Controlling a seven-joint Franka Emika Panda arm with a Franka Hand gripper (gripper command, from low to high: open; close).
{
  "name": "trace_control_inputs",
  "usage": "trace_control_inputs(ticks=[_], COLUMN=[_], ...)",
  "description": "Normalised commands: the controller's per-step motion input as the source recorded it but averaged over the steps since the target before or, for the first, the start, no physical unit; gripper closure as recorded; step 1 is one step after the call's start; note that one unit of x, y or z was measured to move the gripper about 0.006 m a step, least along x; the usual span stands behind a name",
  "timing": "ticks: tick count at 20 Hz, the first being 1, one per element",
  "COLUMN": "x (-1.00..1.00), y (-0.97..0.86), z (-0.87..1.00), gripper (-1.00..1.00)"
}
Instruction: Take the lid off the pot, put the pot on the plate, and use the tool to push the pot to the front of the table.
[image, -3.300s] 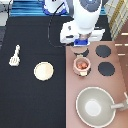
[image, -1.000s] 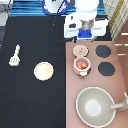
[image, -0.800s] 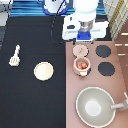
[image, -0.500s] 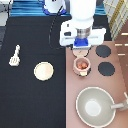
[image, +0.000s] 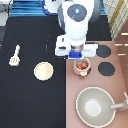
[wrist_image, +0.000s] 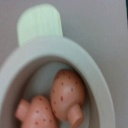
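Your gripper (image: 78, 56) hangs directly over the small pinkish-tan round pot (image: 82, 67) on the pinkish-brown stove counter (image: 75, 107), near its edge with the black tabletop (image: 30, 100); whether it is spread or closed, you cannot tell. Across that edge lie the cream-yellow round plate (image: 43, 71) and, farther off, the cream-white spatula (image: 15, 56), with bare tabletop around both.

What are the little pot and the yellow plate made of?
The pot, right under the gripper, looks like matte plastic: smooth pink rim, no shine. The plate on the black table looks like plastic too, flat cream and dull. Both could be painted wood; it's hard to tell.
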Motion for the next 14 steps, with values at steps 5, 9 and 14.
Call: trace_control_inputs(ticks=[5,9,14], x=[0.04,0.16,0.21], y=[-0.09,-0.13,-0.08], z=[-0.47,-0.18,0.00], gripper=[-1.00,1.00,1.00])
